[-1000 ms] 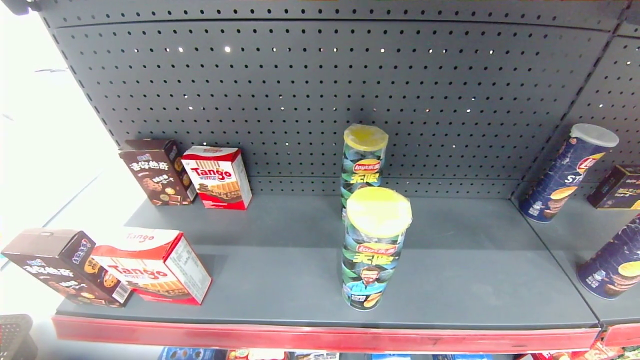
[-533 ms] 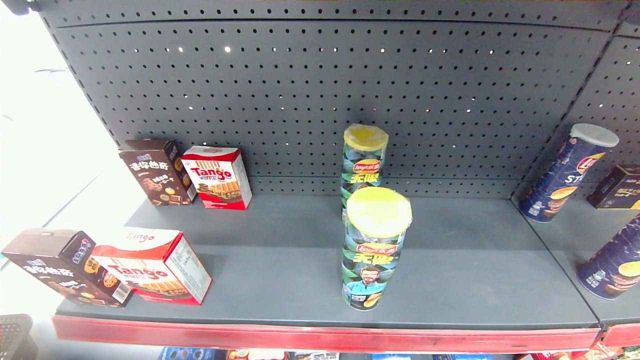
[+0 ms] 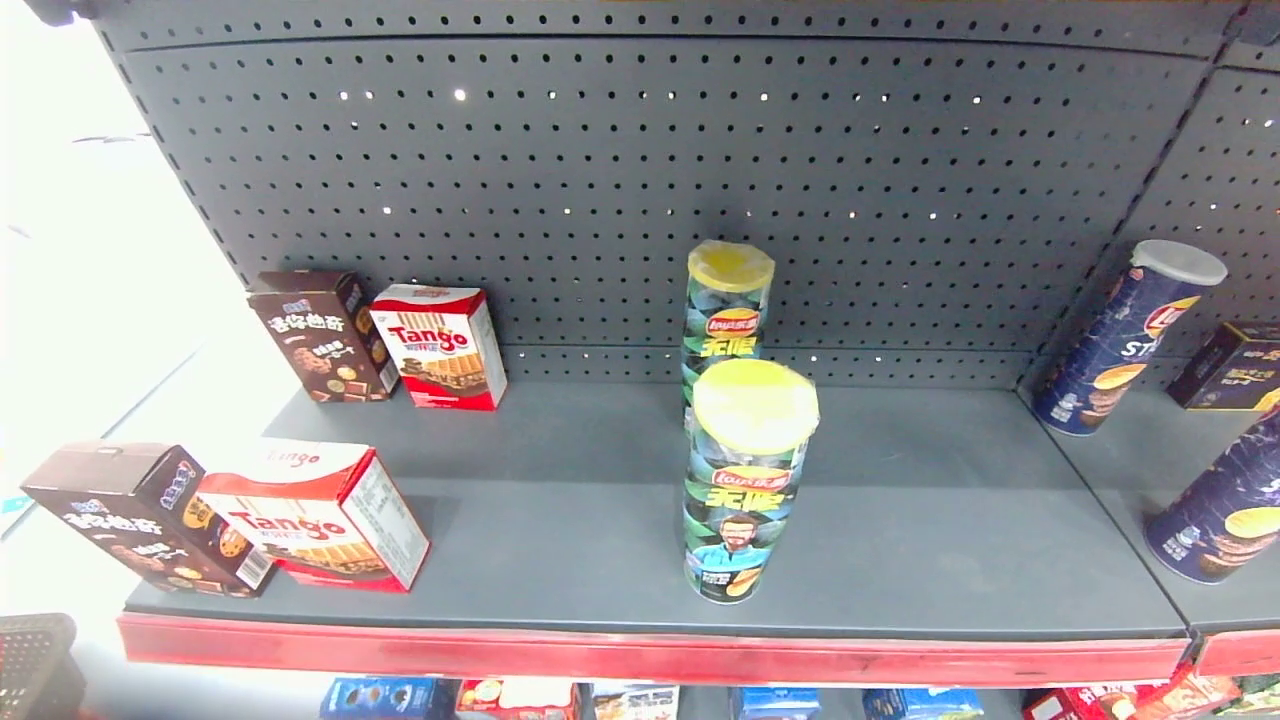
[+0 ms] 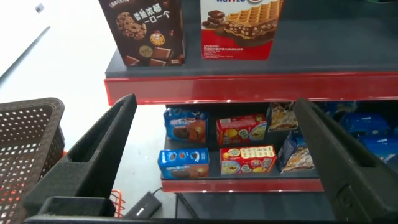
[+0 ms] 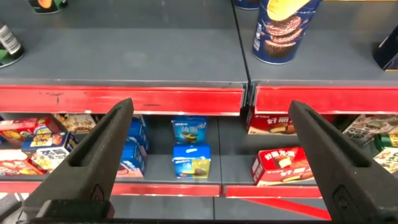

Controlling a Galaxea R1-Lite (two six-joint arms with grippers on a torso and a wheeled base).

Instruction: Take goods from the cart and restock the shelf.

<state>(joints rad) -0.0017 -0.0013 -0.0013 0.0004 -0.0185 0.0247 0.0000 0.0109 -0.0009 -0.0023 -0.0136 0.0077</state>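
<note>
Black plastic fingers [image 4: 102,146], long, flat-sided wedges, spread wide on the left gripper [image 4: 214,106] with nothing between them. Right gripper [image 5: 211,106] is the same: black fingers [image 5: 93,155] splayed apart, holding nothing. Both grippers point level at the shelving unit, facing the red front lip [image 3: 640,655] of the shelf [image 3: 560,520].

The shelf is a matte grey metal deck with a perforated dark back panel [image 3: 600,200] behind it.

Two green chip cans stand upright mid-shelf, cylinders with yellow plastic lids. One [image 3: 748,490] is near the front and one [image 3: 728,300] is against the back panel, in line with it.

Toward the robot's left are cardboard boxes. A red-white wafer box [image 3: 320,520] sits just beside a dark brown cookie box [image 3: 150,520] at the front edge, and a second such pair, wafer [image 3: 440,345] and cookie [image 3: 318,335], stands at the back.

On the next shelf section to the right stand navy chip cans [image 3: 1125,340] [image 3: 1215,510] and a dark box [image 3: 1225,365].

A dark woven basket [image 4: 28,143] sits low beside the left gripper; its contents cannot be told. On the lower tier ahead of the grippers are small blue and red packs [image 4: 239,146], set in rows.
</note>
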